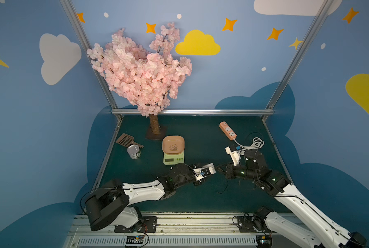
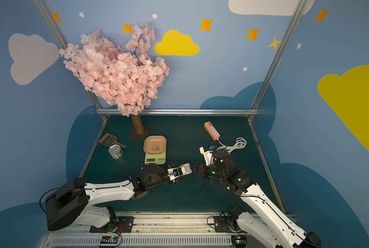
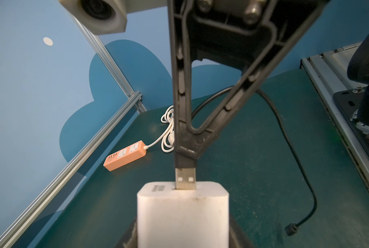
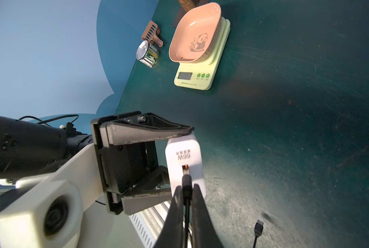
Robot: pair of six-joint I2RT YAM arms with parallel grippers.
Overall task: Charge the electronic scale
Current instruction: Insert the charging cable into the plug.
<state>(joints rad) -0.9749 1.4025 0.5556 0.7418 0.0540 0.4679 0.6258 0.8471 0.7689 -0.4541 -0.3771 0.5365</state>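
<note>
The electronic scale (image 1: 173, 159) (image 2: 155, 159) stands mid-table in both top views, pale green with a peach-pink panda tray (image 4: 195, 34) on top. In front of it my left gripper (image 3: 182, 236) is shut on a white charger block (image 3: 182, 214) (image 1: 209, 168). My right gripper (image 4: 186, 189) (image 1: 219, 168) is shut on the black cable's USB plug (image 3: 185, 180), whose metal end sits just outside the block's port. The cable's small loose end (image 4: 258, 228) lies on the mat, apart from the scale.
A salmon-orange power strip (image 1: 227, 130) lies at the back right with its coiled white cord (image 1: 254, 145). A tin can (image 1: 133, 151) and a brown scoop (image 1: 126, 140) lie left of the scale. A pink blossom tree (image 1: 154, 126) stands behind it.
</note>
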